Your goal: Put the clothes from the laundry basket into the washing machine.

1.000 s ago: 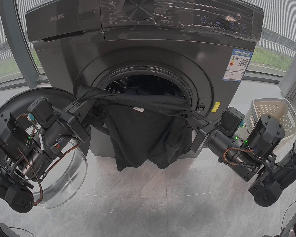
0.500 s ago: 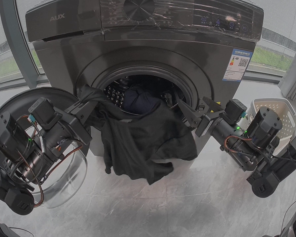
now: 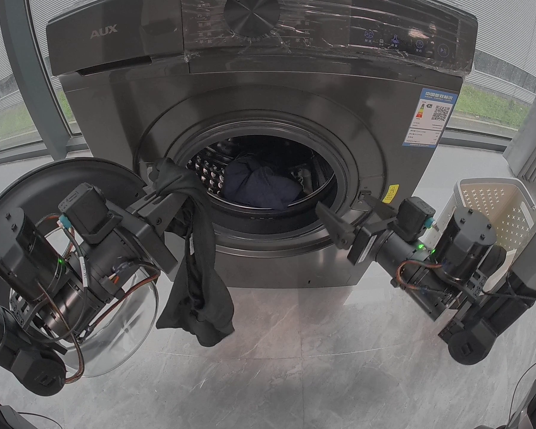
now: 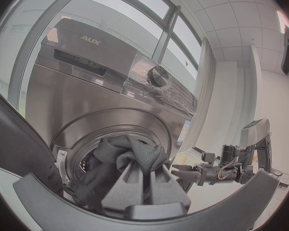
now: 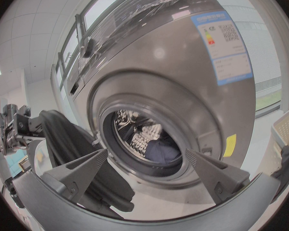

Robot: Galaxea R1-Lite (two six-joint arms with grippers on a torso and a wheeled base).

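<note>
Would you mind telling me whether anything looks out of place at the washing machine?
Yes: the black garment hangs outside the washing machine, draped from the shut left gripper and dangling toward the floor instead of lying inside. The right gripper's jaws stand open and empty.

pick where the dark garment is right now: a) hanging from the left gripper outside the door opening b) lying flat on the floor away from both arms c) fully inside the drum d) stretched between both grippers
A: the dark garment dangles from the left gripper, which is shut on it, in front of the washing machine, while the right gripper is open and empty.
</note>
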